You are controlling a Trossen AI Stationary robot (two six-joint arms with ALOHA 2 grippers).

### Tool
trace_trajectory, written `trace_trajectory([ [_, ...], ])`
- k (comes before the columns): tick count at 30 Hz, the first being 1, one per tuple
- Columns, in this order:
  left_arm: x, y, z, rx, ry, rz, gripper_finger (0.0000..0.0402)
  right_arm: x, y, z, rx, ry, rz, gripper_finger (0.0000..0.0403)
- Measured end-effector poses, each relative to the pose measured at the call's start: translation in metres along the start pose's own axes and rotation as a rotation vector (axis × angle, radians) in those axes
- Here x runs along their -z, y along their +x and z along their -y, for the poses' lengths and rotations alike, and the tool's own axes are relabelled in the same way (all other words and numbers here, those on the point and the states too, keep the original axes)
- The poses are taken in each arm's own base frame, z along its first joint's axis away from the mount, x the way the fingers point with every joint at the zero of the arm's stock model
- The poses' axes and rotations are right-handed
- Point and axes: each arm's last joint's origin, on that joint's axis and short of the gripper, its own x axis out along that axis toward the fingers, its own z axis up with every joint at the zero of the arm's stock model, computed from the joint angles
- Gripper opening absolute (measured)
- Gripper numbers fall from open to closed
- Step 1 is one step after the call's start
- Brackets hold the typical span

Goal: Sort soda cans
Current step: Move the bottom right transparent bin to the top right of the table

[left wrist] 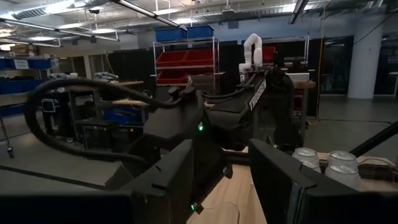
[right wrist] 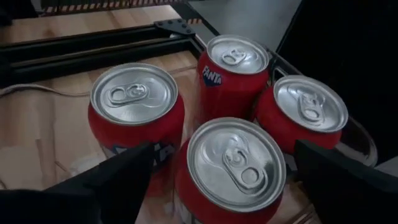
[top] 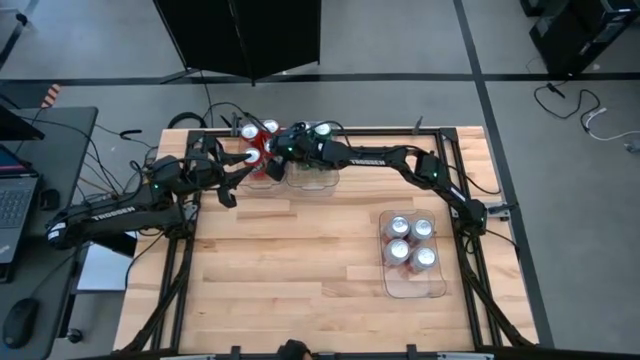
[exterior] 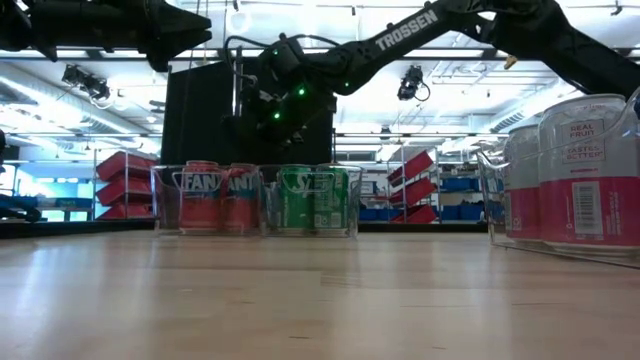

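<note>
On the wooden table [top: 300, 270], seen from above, the right gripper [top: 283, 141] reaches across to about eleven o'clock of the table's centre, hovering over the four red cans [right wrist: 231, 158] that stand upright and close together in a clear tray [exterior: 168, 205] at the far edge. Its own wrist view looks at a slant on their silver tops and red sides, with the two dark fingers [right wrist: 118, 171] spread wide to either side of the nearest can and touching none of them, so this pincer is wide and empty. Just beside that tray, toward twelve o'clock, a second clear tray [exterior: 352, 200] holds the green cans [exterior: 313, 199], mostly hidden under the arm from above but plain in the low view. The four silver-white cans [top: 411, 242] stand in a third clear tray [top: 416, 286] at about three o'clock, well apart from the others. The left gripper [top: 237, 170] sits near the red cans' tray at about ten o'clock, raised off the table; its fingers [left wrist: 283, 183] stand a little apart, a narrow gap with nothing between them.
</note>
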Motion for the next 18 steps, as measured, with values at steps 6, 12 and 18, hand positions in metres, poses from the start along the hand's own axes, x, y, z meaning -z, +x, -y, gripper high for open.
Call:
trace_trajectory([
  [6,0.000,0.000,0.000,0.000,0.000,-0.002,0.0157,-0.020,-0.019,0.000,-0.007,-0.082,-0.023,0.0351],
  [12,0.000,0.000,0.000,0.000,0.001,-0.004,0.0157,-0.058,-0.083,-0.006,-0.075,-0.201,-0.176,0.0282],
  [18,0.002,0.000,0.000,0.000,0.004,-0.018,0.0157,-0.048,-0.127,-0.020,-0.137,-0.350,-0.414,0.0113],
])
